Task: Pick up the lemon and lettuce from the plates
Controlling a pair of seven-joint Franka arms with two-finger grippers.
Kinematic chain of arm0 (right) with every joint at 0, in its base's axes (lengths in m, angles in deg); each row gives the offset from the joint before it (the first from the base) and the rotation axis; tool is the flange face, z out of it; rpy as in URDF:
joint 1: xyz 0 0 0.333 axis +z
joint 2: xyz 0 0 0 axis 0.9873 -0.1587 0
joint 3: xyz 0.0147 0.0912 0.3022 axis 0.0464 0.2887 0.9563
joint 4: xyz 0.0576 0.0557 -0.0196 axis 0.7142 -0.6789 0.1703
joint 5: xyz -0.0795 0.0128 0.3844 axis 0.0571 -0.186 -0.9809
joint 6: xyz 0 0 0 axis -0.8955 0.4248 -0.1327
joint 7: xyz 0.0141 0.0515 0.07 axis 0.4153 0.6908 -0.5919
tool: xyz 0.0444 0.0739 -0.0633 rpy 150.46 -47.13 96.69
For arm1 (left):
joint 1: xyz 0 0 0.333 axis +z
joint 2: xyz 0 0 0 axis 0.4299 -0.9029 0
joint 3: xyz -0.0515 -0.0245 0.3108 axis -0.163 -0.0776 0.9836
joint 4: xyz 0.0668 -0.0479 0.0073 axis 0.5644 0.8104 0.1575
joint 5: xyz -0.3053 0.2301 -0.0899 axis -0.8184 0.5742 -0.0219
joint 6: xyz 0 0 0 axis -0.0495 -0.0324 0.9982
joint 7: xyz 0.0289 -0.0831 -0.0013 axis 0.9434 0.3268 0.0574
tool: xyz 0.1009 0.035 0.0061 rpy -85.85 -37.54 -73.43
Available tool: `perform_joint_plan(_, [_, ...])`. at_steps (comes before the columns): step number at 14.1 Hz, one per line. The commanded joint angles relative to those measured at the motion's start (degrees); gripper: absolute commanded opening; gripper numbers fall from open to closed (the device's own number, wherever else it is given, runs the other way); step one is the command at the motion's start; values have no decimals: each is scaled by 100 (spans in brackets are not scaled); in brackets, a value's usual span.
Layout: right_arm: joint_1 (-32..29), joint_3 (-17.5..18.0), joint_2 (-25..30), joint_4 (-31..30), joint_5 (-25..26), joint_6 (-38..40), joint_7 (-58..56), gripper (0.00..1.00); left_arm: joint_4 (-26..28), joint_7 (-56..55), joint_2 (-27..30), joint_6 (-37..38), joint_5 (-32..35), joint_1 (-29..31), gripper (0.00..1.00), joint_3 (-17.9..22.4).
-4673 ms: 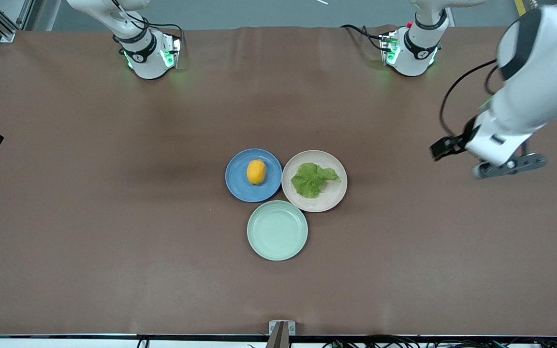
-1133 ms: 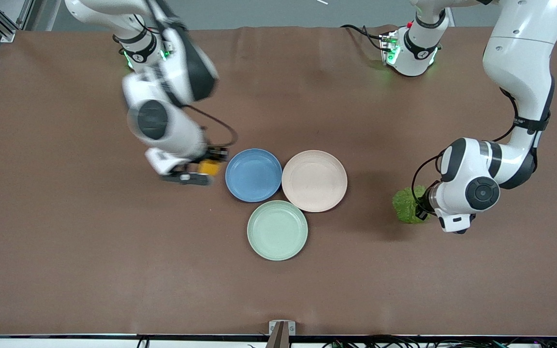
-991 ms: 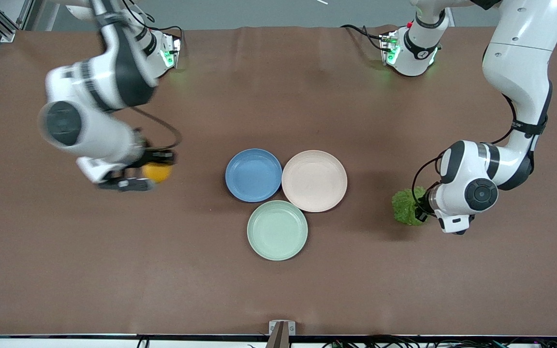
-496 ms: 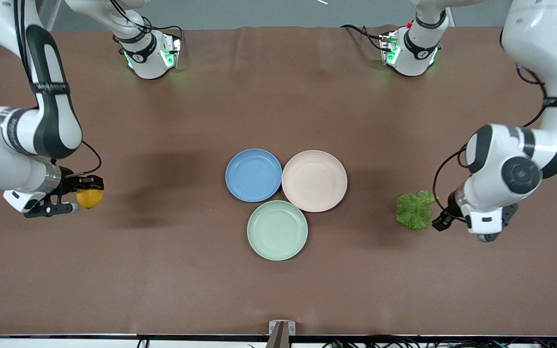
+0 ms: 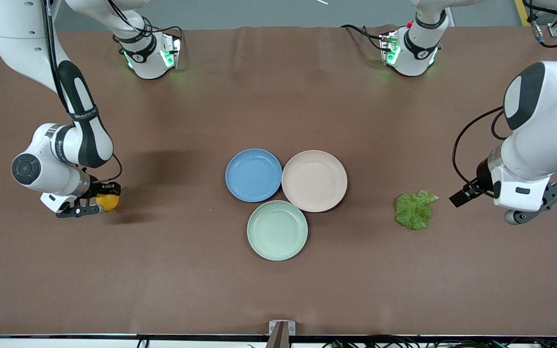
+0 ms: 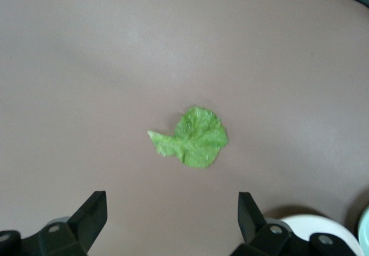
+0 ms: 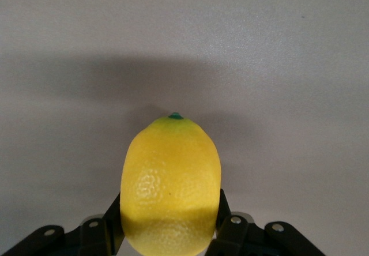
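Brown table [image 5: 278, 96]: right gripper [image 5: 98, 203] clamps lemon [image 5: 107, 202] at right arm's end, left gripper [image 6: 173, 224] spread, empty, above lettuce [image 5: 415, 210]; plates [image 5: 253, 175] bare.

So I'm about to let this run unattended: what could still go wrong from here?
1. The right hand is shut on the lemon, low over the table toward the right arm's end. The lemon is round and smooth, so it may roll once released.
2. The lettuce lies flat on the table with the open left hand above it. A thin, light leaf could shift if the arm sweeps low as it leaves.
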Motion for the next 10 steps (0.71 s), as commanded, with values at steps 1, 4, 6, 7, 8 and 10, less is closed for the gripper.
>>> perform_joint_plan(1, [-88,65,-8,-58,26,-102,-8,23,-144,892,477,276,-57,212,100,-85])
perform_joint_plan(4, [-79,65,-70,-49,8,-146,-8,39,-83,1739,952,688,-93,239,100,-15])
perform_joint_plan(6, [-79,65,-18,-40,8,-67,10,100,-21,2187,1234,1004,-163,397,100,-6])
perform_joint_plan(7, [-70,65,70,-40,8,29,19,100,-12,2302,1322,1137,-233,432,100,3])
perform_joint_plan(8, [-70,57,219,3,8,273,19,100,-3,2364,1366,1181,-390,511,100,55])
perform_joint_plan(10, [-70,57,736,47,8,862,80,100,259,2610,1655,1147,-733,424,100,458])
